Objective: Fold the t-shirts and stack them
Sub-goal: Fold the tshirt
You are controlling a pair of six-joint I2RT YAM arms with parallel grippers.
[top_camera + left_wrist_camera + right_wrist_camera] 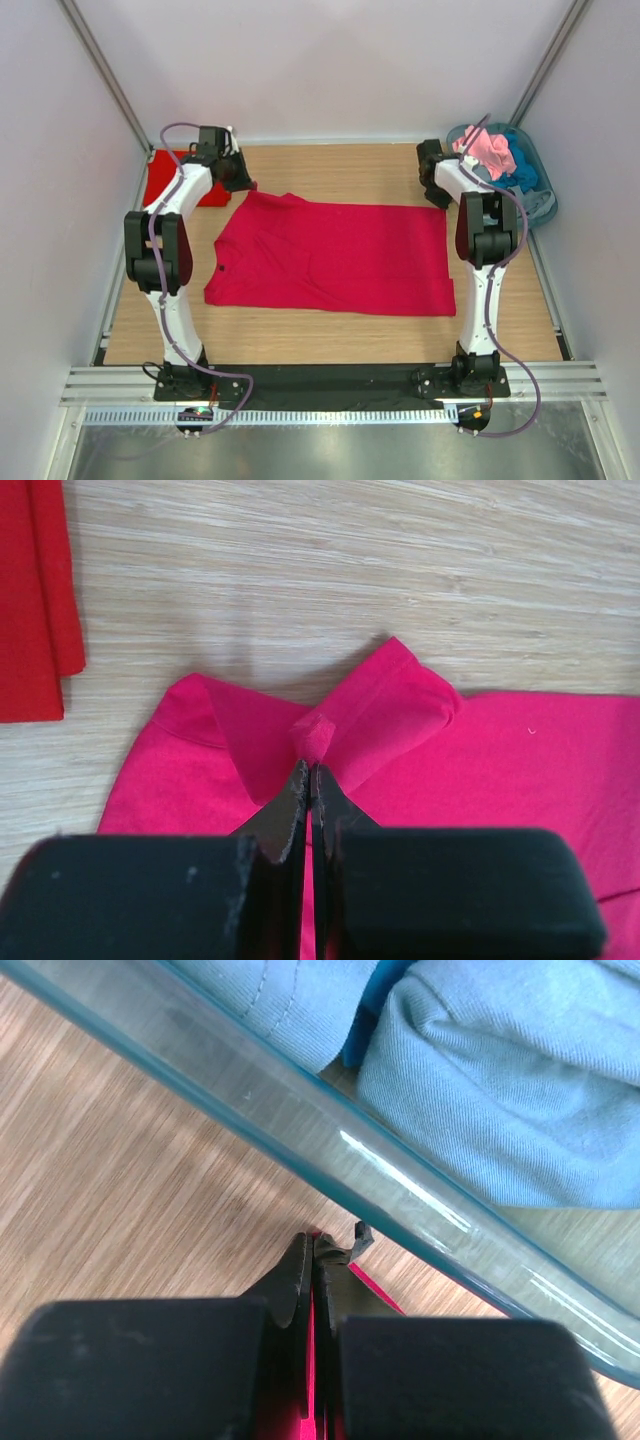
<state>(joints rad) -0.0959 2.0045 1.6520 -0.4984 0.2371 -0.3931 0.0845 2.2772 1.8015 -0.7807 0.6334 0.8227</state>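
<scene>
A crimson t-shirt (pixel 335 258) lies spread flat across the middle of the wooden table. My left gripper (pixel 240 178) is shut on a pinch of its far left corner; the left wrist view shows the cloth (pixel 330 730) bunched up at the fingertips (pixel 310 772). My right gripper (pixel 437 190) is shut on the shirt's far right corner, with a sliver of crimson cloth (pixel 375 1290) between and beside the fingers (pixel 313 1245). A scarlet red shirt (pixel 172 178) lies folded at the far left, also in the left wrist view (pixel 35 600).
A grey-blue oval plastic tub (pixel 535 195) at the far right holds pink (pixel 488 150) and blue (pixel 520 170) shirts. Its rim (pixel 330 1150) is right in front of my right fingertips. White walls enclose the table on three sides.
</scene>
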